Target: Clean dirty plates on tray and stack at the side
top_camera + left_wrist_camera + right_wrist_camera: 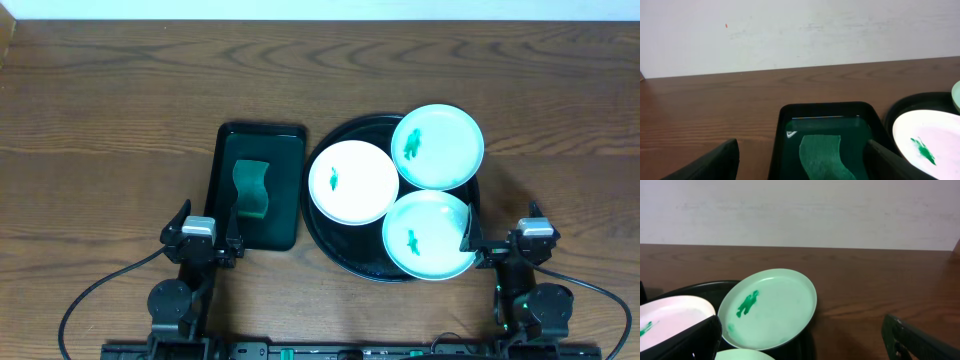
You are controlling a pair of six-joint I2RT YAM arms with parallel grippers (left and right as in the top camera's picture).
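Observation:
Three plates lie on the round black tray [335, 245]: a white plate [353, 182] at the left, a mint plate [437, 147] at the back right and another mint plate [430, 235] at the front. Each has a small green smear left of its centre. My left gripper [207, 222] stands open at the near end of the green tray, holding nothing. My right gripper [502, 232] is open beside the front plate, its left finger over that plate's edge. The right wrist view shows the back mint plate [770, 307] ahead of the open fingers [690, 342].
A dark green rectangular tray [262, 140] left of the black tray holds a green sponge [252, 190], seen between my left fingers [715, 162] as the sponge [822, 152]. Bare wooden table surrounds both trays. A pale wall runs along the far edge.

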